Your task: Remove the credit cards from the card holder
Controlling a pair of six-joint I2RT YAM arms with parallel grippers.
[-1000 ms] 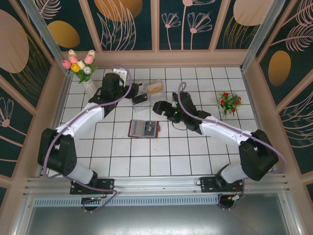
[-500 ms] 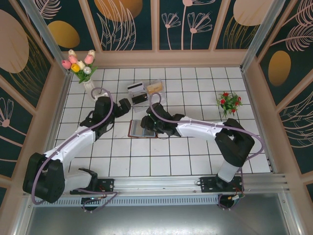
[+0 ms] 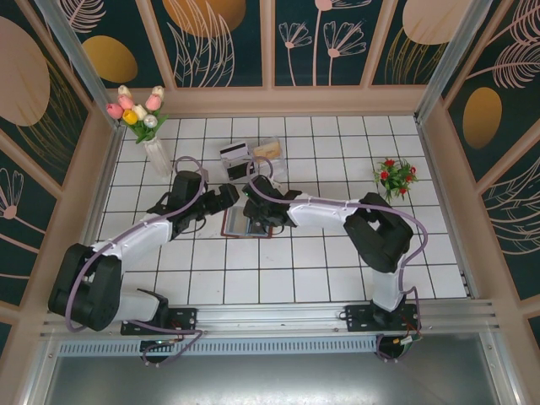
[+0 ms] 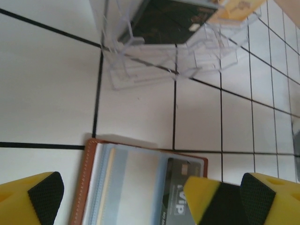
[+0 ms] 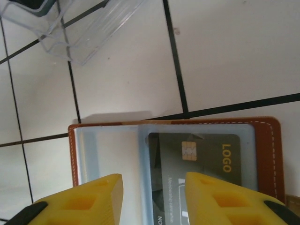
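Top external view: the open wallet point(image 3: 240, 228) lies mid-table, just near of the clear tray point(image 3: 274, 169). At its left edge sits the left gripper point(image 3: 221, 200), with fingers point(image 4: 44, 192) wide apart. Over the wallet hangs the right gripper point(image 3: 257, 211), its fingers point(image 5: 220, 199) partly apart above the blue-grey sleeve. A dark card point(image 5: 197, 154) marked LOGO sits in the right sleeve.

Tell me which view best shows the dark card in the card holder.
Right wrist: the dark card shows large in the open card holder, chip and lettering readable. Left wrist catches just part of it at the frame bottom. In top external, the arms cover the holder and the card cannot be made out.
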